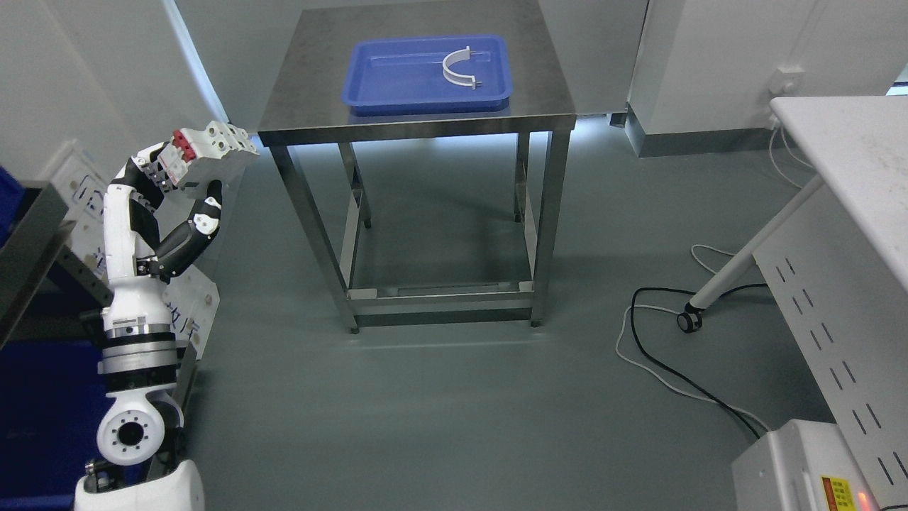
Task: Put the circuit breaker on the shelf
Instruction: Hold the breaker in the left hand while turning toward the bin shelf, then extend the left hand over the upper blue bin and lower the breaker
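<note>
The left hand (167, 188) grips the circuit breaker (209, 150) (white, red switches), at nine o'clock from the steel table (312, 85).

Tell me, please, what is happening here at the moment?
The robot's left hand is raised at the picture's left, its fingers closed around a white circuit breaker with red switches. It holds the breaker in the air, beside the steel table rather than over it. On the table sits a blue tray containing only a white curved part. A dark shelf edge shows at far left; the breaker is not on it yet. The right arm is out of view.
</note>
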Controlling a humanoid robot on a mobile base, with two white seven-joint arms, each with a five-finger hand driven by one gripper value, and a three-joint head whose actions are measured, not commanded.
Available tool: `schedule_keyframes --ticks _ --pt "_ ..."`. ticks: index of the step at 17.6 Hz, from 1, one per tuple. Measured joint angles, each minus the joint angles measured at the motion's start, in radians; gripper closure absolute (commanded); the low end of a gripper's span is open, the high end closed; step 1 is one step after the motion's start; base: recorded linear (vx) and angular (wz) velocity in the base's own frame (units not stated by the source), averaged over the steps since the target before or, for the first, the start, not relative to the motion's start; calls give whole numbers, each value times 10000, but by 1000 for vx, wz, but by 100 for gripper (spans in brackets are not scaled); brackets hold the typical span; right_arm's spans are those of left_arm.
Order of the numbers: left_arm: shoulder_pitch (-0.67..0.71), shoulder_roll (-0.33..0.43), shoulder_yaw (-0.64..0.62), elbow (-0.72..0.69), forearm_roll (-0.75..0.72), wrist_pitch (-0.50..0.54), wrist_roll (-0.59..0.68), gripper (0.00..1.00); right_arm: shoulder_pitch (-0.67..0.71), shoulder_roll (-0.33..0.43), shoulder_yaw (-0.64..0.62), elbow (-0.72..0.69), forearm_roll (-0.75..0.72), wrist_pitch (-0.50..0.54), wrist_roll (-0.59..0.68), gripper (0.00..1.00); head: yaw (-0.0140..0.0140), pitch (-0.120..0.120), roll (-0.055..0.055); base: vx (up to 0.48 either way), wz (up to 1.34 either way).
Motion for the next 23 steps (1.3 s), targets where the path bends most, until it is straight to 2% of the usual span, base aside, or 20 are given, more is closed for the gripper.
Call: schedule_keyframes --ticks 5,10,20,23 --pt "-399 -12 -20 -27 2 11 -13 89 1 0 0 0 0 0 -40 0 0 0 0 -339 632" --pt "-947 -20 -22 -39 -2 371 -13 89 -1 0 0 0 0 0 7 0 0 0 0 -226 1188" --pt "-3555 -25 -40 473 -146 2745 -19 88 -7 0 0 -1 -1 0 28 0 0 0 0 -16 1240" --pt "-4023 328 -430 1001 -459 3228 -287 86 -6 0 0 -1 -1 -2 36 0 0 -2 0 112 551"
